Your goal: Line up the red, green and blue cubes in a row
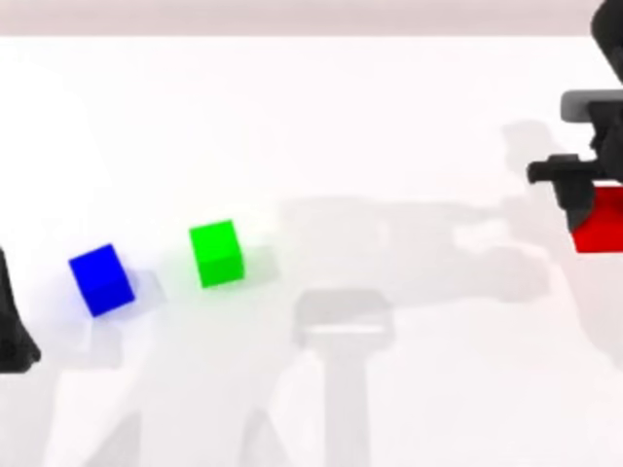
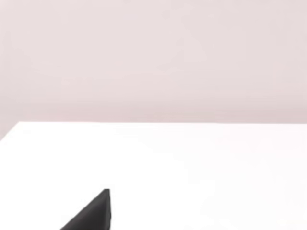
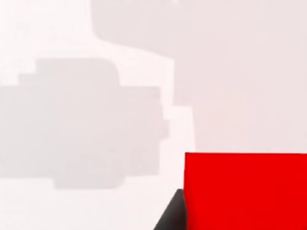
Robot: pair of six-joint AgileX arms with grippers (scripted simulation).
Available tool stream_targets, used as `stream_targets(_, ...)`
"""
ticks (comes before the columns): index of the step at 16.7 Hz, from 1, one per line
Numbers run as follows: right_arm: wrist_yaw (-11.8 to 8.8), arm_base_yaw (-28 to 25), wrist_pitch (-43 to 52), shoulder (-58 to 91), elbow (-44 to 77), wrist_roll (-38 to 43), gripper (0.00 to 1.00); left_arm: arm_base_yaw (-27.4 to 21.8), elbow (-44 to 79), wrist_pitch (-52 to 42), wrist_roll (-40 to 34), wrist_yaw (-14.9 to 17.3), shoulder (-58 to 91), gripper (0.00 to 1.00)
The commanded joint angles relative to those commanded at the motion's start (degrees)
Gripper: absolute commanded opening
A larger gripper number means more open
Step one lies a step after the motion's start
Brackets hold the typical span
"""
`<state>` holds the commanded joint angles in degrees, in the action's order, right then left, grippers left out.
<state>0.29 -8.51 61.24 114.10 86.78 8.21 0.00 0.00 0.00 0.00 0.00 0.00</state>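
The red cube (image 1: 601, 226) hangs at the table's far right, clamped in my right gripper (image 1: 590, 199), which is shut on it and holds it above the surface. In the right wrist view the red cube (image 3: 244, 191) presses against one dark finger (image 3: 173, 214). The green cube (image 1: 216, 253) rests on the table left of centre. The blue cube (image 1: 100, 279) lies further left, slightly turned, a small gap apart from the green one. My left arm (image 1: 14, 331) is parked at the left edge near the blue cube; one fingertip (image 2: 93, 213) shows, holding nothing.
The white table (image 1: 389, 117) carries only the arms' grey shadows (image 1: 389, 243) between the green cube and the right gripper. The table's far edge (image 1: 292, 37) runs along the top of the top view.
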Motion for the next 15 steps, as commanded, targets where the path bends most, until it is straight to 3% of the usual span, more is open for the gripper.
stream_targets(4,0.21,-6.31,3.20,4.12,6.36,6.31,0.00,0.00,0.00,0.00,0.00,0.00,0.00,1.00)
stream_targets(12,0.92,-37.38,15.17,18.34,31.99,37.85,0.00,0.00,0.00,0.00,0.00,0.00,0.00,1.00)
stream_targets(15,1.23,-44.43,17.86,21.27,38.41,44.89,0.00,0.00,0.00,0.00,0.00,0.00,0.00,1.00)
